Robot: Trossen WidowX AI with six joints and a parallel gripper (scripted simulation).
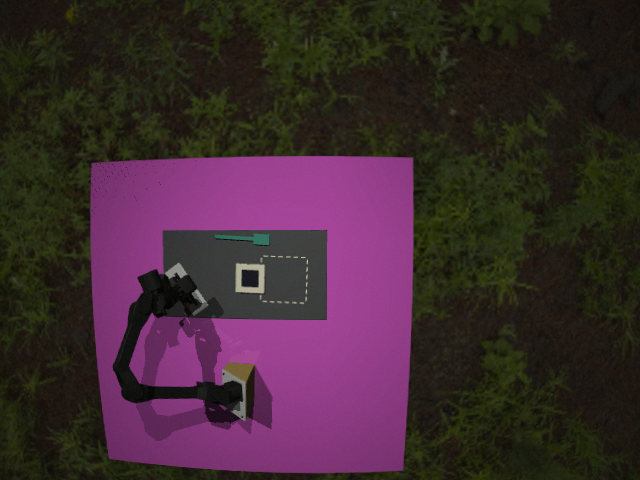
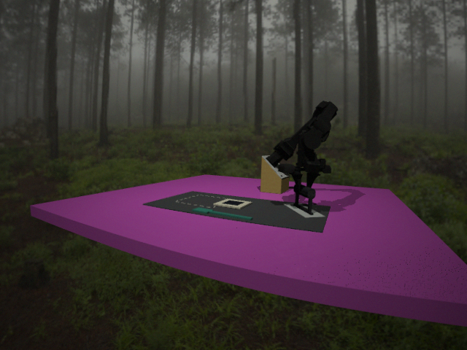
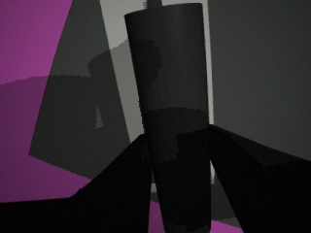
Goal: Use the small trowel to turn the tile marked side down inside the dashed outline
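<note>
Magenta table point(image 1: 336, 392) carries 1 dark mat point(image 1: 310, 304) & tan arm mount point(image 1: 240, 370).

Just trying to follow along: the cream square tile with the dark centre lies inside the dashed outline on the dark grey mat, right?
Not quite. The cream square tile with the dark centre lies on the dark grey mat just outside the dashed outline, beside one edge of it. The top view shows this.

Magenta table point(image 1: 336, 361), dark grey mat point(image 1: 310, 242), teal tool point(image 1: 242, 238), cream-framed black tile point(image 1: 250, 277)
</note>
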